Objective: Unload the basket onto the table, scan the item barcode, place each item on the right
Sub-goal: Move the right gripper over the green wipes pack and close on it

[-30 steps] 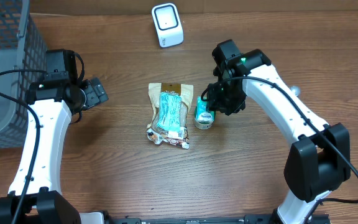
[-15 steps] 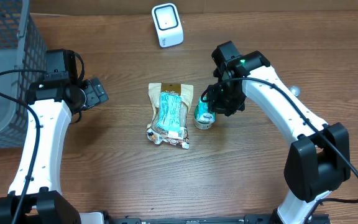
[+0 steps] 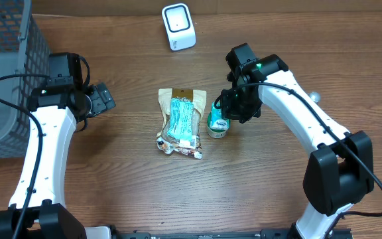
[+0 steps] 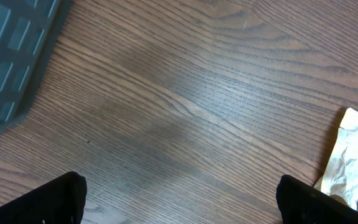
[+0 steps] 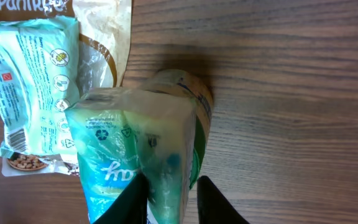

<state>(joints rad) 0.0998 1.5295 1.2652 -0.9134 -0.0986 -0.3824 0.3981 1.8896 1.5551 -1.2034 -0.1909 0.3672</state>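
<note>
A small green and teal pouch (image 3: 217, 123) stands in a round tub on the wooden table beside a flat snack bag (image 3: 182, 121). My right gripper (image 3: 235, 108) reaches it from the right. In the right wrist view both black fingers are at the sides of the green pouch (image 5: 135, 143), and the right gripper (image 5: 169, 190) is closing on it. The white barcode scanner (image 3: 178, 26) stands at the back of the table, apart from the pouch. My left gripper (image 3: 102, 99) hovers at the left with its jaws wide open over bare wood (image 4: 179, 202), holding nothing.
A grey mesh basket (image 3: 5, 73) fills the far left, and its corner (image 4: 11, 56) shows in the left wrist view. The snack bag's edge (image 4: 353, 162) lies to the right of the left gripper. Bare wood lies between the scanner and the items.
The right jaws have closed in a little on the green pouch. The left arm, the snack bag and the scanner have not moved.
</note>
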